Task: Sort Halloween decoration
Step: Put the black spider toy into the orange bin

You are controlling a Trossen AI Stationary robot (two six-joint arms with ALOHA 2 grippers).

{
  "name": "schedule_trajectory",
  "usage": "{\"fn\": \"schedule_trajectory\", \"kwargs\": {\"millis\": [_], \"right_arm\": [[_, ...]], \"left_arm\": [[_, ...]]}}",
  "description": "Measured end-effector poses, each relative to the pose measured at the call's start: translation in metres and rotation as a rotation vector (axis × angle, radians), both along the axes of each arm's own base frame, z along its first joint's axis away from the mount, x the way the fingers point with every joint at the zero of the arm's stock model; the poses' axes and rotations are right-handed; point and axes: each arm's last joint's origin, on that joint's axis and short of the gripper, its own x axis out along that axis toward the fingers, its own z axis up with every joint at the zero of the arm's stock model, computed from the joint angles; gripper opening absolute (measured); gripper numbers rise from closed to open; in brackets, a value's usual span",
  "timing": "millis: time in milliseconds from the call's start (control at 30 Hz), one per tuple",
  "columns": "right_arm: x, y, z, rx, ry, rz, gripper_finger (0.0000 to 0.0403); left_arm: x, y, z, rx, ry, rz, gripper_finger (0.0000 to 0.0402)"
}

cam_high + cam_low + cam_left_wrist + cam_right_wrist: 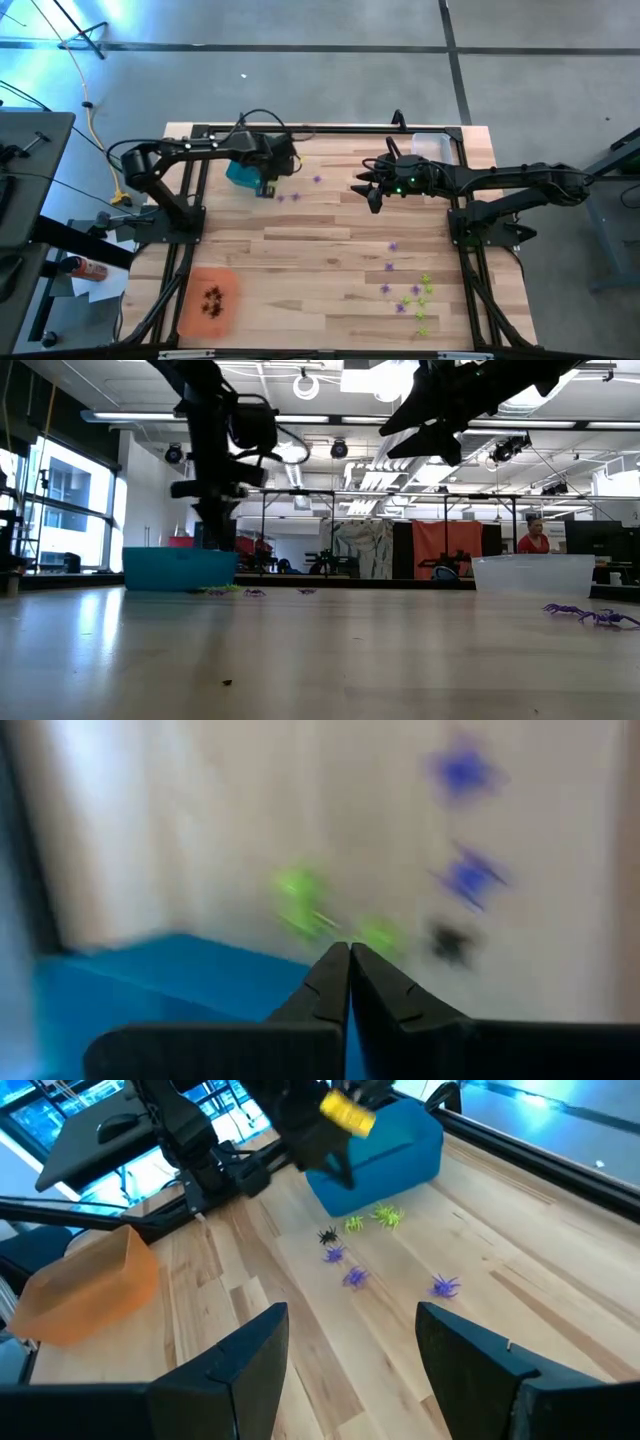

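Orange tray (208,300) at the near-left corner of the tabletop (320,250) holds dark spiders (213,299). Near right: a loose scatter of purple and green spiders (412,293). Mid-tabletop, the right pincer (368,186) hangs raised, fingers spread, carrying nothing. Farther back on the left, the left pincer (349,960) is clenched tip to tip beside the teal tray (385,1150), nothing visible between the tips. A small cluster of spiders (350,1250), green, dark and purple, lies just beside that tray. Clear tray (432,146) sits far right. Risk: spiders this tiny slip out as the tips meet, so the clenched pincer may lift away with nothing.
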Motion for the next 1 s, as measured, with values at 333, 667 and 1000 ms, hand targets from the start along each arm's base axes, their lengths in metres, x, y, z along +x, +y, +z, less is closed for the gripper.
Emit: {"fn": "schedule_trajectory", "kwargs": {"millis": [333, 667, 1000], "right_arm": [[0.0, 0.0, 0.0, -0.006, 0.005, 0.003, 0.0216], [-0.001, 0.0, -0.003, -0.042, 0.043, 0.007, 0.0216], [-0.002, -0.001, -0.004, -0.077, 0.061, -0.018, 0.0216]], "left_arm": [[-0.023, -0.024, -0.028, -0.222, -0.149, -0.148, 0.004], [-0.043, -0.041, -0.043, -0.074, -0.064, -0.232, 0.0058], [-0.034, -0.042, -0.043, -0.053, -0.127, -0.22, 0.0109]]}}
